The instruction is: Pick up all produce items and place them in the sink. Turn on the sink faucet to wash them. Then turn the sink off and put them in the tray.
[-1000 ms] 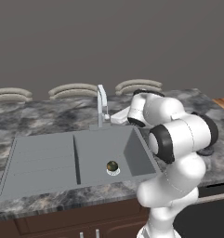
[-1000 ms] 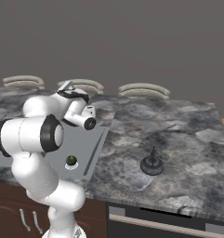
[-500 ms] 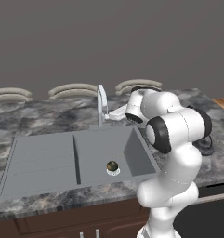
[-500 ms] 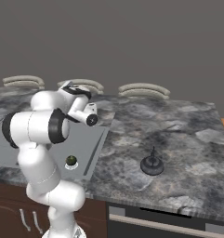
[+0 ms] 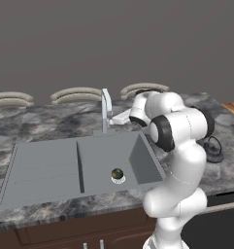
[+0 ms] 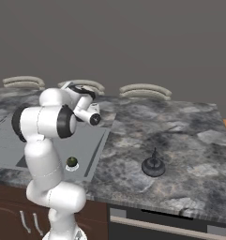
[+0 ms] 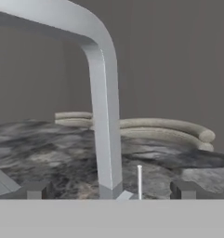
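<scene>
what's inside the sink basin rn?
One produce item, round, dark green, sits on the white drain in the sink basin. Nothing else shows on the visible basin floor. The basin's right wall and corner are in view beside the arm.

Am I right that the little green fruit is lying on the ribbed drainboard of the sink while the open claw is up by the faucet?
Not quite: the green fruit lies in the deep basin of the sink, on the round white drain, not on the ribbed drainboard, as the left base view shows. The rest holds: the open claw is up by the faucet.
</scene>
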Available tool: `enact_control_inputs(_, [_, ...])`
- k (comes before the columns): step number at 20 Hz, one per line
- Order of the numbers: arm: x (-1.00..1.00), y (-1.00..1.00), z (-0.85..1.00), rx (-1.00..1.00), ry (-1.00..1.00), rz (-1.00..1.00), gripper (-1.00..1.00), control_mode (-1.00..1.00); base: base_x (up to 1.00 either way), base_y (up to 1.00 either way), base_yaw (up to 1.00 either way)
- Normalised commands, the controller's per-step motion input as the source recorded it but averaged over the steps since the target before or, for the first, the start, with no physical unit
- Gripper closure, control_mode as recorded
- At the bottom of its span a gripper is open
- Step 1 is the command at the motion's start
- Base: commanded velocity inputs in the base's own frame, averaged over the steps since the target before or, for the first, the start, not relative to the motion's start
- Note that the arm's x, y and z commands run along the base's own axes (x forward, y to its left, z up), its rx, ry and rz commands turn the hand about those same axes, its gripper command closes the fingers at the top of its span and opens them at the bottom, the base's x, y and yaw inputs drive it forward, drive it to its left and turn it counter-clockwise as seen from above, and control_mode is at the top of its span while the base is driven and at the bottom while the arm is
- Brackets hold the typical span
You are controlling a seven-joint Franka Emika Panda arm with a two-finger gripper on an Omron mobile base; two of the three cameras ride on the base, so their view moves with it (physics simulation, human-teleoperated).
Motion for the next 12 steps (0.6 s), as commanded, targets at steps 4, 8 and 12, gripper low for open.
enact_control_inputs(4, [0.33,0.0,-0.17,0.0,0.02,0.0,-1.0,-1.0,0.0,0.0,0.0])
enact_control_inputs(8, [0.32,0.0,-0.19,0.0,0.02,0.0,-1.0,-1.0,0.0,0.0,0.0])
enact_control_inputs(12, [0.31,0.01,-0.16,0.0,0.03,0.0,-1.0,-1.0,0.0,0.0,0.0])
